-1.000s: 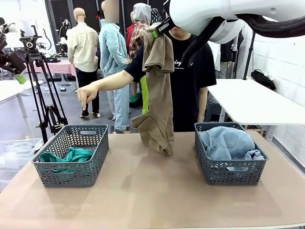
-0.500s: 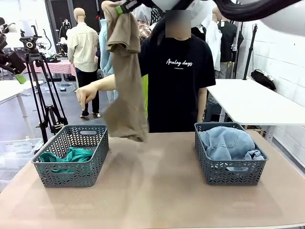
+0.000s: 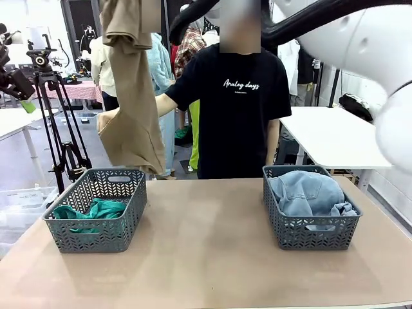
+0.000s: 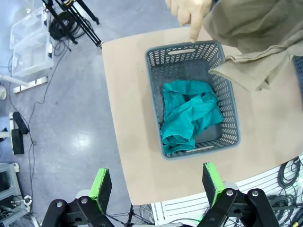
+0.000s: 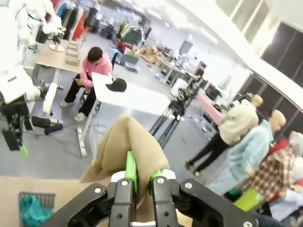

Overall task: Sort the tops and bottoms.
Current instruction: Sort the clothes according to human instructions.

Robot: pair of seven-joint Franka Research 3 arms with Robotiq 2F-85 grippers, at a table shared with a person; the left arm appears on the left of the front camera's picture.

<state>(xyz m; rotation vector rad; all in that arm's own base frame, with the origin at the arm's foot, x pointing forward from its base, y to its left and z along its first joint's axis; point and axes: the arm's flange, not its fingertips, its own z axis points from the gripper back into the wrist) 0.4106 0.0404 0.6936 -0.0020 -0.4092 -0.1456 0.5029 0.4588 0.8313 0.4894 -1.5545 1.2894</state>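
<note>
A: We see the tan top (image 3: 132, 96) hanging high over the far left of the table (image 3: 212, 257), its lower hem just above the far rim of the left basket (image 3: 96, 209). In the right wrist view the right gripper (image 5: 140, 177) has its green pads pinched tight on a bunched fold of that tan cloth, jaws nearly together.

B: Agreed. We note the right arm (image 3: 360, 38) crossing the top of the front view from the right. The teal top (image 3: 90, 211) lies crumpled inside the left basket, toward its near left part.

A: In the left wrist view we look straight down on that basket. The left gripper (image 4: 156, 182) stands with its jaws spread wide, green pads well apart, nothing between them, high above the table's left edge.

B: The tan top drapes into that view at the upper right, its hem overlapping the basket's far corner. We also see the person's hand (image 4: 191, 12) just beyond the basket's far rim, one finger pointing down at it.

A: On the right, the right basket (image 3: 309, 225) holds the pale denim shorts (image 3: 306, 190), heaped above the rim. A darker blue fold shows at the basket's right side; we cannot tell whether it is the second pair.

B: The person (image 3: 241, 109) stands at the far side, arm stretched toward the left basket, partly behind the hanging top.
</note>
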